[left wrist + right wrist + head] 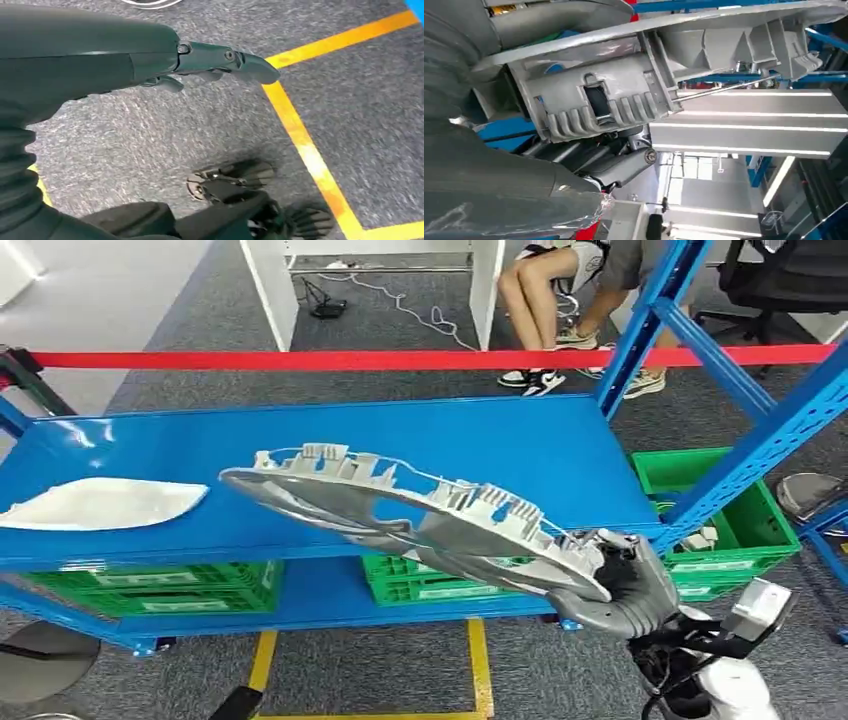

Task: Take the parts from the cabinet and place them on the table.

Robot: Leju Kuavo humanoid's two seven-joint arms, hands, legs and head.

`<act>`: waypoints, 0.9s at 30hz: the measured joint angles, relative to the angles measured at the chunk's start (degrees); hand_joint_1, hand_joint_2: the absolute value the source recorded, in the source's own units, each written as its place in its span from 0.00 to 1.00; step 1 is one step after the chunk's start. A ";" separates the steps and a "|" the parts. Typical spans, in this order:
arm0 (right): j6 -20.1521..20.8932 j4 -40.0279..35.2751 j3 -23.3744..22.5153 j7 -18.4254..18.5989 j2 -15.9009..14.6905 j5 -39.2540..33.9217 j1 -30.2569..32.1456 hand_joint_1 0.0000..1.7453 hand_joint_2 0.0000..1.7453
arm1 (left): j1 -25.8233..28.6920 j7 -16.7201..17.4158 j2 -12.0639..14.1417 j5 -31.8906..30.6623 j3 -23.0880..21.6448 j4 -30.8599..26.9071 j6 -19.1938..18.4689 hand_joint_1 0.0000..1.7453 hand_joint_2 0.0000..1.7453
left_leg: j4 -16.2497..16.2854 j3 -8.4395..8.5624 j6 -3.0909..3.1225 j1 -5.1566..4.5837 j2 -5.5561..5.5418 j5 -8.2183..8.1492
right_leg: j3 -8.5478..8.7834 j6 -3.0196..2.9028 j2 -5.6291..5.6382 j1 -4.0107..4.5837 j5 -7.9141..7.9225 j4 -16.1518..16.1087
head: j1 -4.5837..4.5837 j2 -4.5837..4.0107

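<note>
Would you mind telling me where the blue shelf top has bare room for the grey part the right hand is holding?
The blue shelf top is bare from the white part at its left end across to the blue upright. The right hand holds the grey part above that stretch. Below, green crates crowd the lower shelf.

No text, brand, number or sign can be read in any view. The green crates (715, 530) under the blue shelf (500, 440) carry pale label strips (712, 565) along their front edges, but the print on them is too small and blurred to make out.
</note>
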 joint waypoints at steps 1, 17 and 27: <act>-0.17 0.15 0.00 -0.11 -0.02 0.37 0.05 1.00 1.00 | -0.07 0.02 0.04 0.00 0.00 0.00 0.02 0.00 1.00 | 0.05 -0.53 0.30 -0.01 0.13 0.48 | -0.67 0.17 -0.07 0.02 -2.15 0.99 | 0.20 0.00; -1.22 0.74 -0.42 -1.51 -0.11 1.89 0.66 1.00 1.00 | 0.56 0.20 0.55 -0.31 0.00 0.00 1.05 0.00 1.00 | 3.15 -9.03 -2.08 -0.15 0.05 2.73 | 8.37 -2.88 -0.31 0.69 -7.22 -1.70 | 0.29 0.00; -1.16 0.85 -0.59 -1.75 -0.11 1.58 1.27 1.00 1.00 | -0.01 0.17 0.79 -0.31 0.00 0.00 1.05 0.00 1.00 | -0.34 1.93 -2.36 0.65 -0.29 -1.75 | 1.06 -0.93 -0.53 0.52 -1.38 -0.67 | 0.31 0.00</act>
